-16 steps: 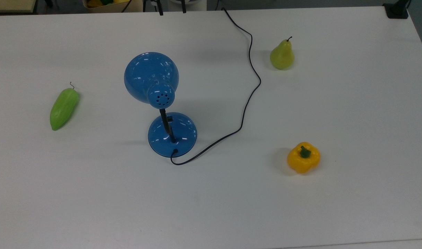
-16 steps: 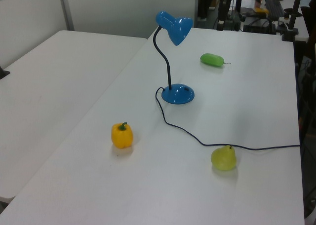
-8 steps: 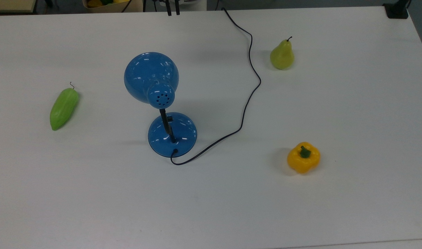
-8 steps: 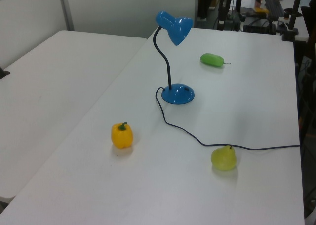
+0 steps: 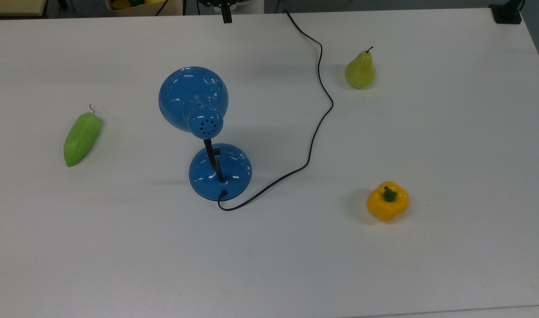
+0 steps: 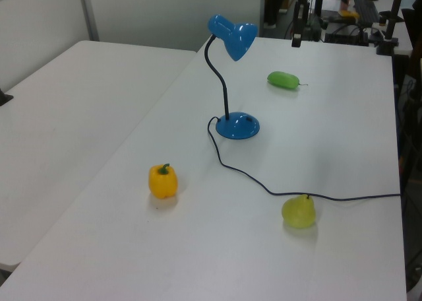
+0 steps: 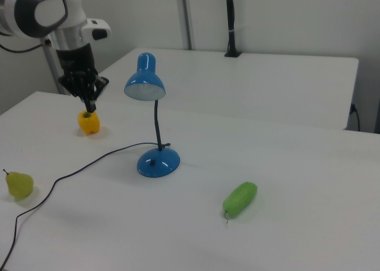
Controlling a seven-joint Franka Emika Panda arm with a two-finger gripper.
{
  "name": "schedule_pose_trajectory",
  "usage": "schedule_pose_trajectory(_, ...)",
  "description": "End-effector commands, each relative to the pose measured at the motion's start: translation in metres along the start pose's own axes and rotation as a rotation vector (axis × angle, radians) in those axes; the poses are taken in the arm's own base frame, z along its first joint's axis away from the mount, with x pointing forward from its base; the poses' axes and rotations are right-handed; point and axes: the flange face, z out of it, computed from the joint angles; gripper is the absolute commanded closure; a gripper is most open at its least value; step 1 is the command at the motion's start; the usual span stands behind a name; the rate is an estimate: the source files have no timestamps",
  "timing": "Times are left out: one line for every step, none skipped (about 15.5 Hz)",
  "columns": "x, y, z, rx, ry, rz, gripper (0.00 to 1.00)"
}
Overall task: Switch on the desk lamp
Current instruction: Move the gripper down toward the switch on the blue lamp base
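The desk lamp (image 5: 205, 145) stands a little left of centre in the top view, on a white table (image 5: 269, 265). Its domed blue shade (image 5: 193, 98) faces down and away from the round blue base (image 5: 220, 172), joined by a thin black neck (image 5: 212, 160). A small dark switch (image 5: 216, 151) sits on the base just beside the neck, and in the right view the shade's mouth shows no clear glow. A black cord (image 5: 322, 88) leaves the base and winds to the top edge of the frame.

The gripper (image 7: 89, 101) hangs at the upper left of the right view, high above the table and well apart from the lamp, its fingers drawn together into a single downward point and holding nothing. In the top view its tip (image 5: 226, 17) pokes in at the top edge.

Judged step: the approach, with no contact made. The next move would call for travel toward the base, then a descent onto the switch, clear of neck and shade.

Bystanders: a green cucumber (image 5: 81, 139), a pear (image 5: 360, 70) and a yellow bell pepper (image 5: 387, 201).
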Motion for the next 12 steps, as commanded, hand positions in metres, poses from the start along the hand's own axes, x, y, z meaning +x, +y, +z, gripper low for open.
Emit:
schedule_pose_trajectory(-0.012,0.004,0.028,0.000,-0.064,-0.007,1.00)
schedule_pose_trajectory(-0.014,0.005,0.039,-0.001,-0.087,-0.008,1.00)
schedule_pose_trajectory(-0.016,0.004,0.047,-0.001,-0.103,-0.016,1.00)
schedule_pose_trajectory(-0.020,0.004,0.057,0.003,-0.122,-0.041,1.00)
schedule_pose_trajectory(-0.023,0.006,0.068,-0.004,-0.141,-0.072,1.00)
schedule_pose_trajectory(-0.026,0.008,0.074,-0.018,-0.137,-0.086,1.00)
schedule_pose_trajectory(-0.030,0.010,0.084,-0.020,-0.133,-0.084,1.00)
schedule_pose_trajectory(-0.031,0.012,0.095,-0.024,-0.123,-0.084,1.00)
schedule_pose_trajectory(-0.032,0.012,0.104,-0.026,-0.121,-0.084,1.00)
schedule_pose_trajectory(-0.034,0.014,0.112,-0.036,-0.123,-0.086,1.00)
schedule_pose_trajectory(-0.036,0.016,0.121,-0.048,-0.120,-0.089,1.00)
schedule_pose_trajectory(-0.039,0.017,0.134,-0.052,-0.120,-0.091,1.00)
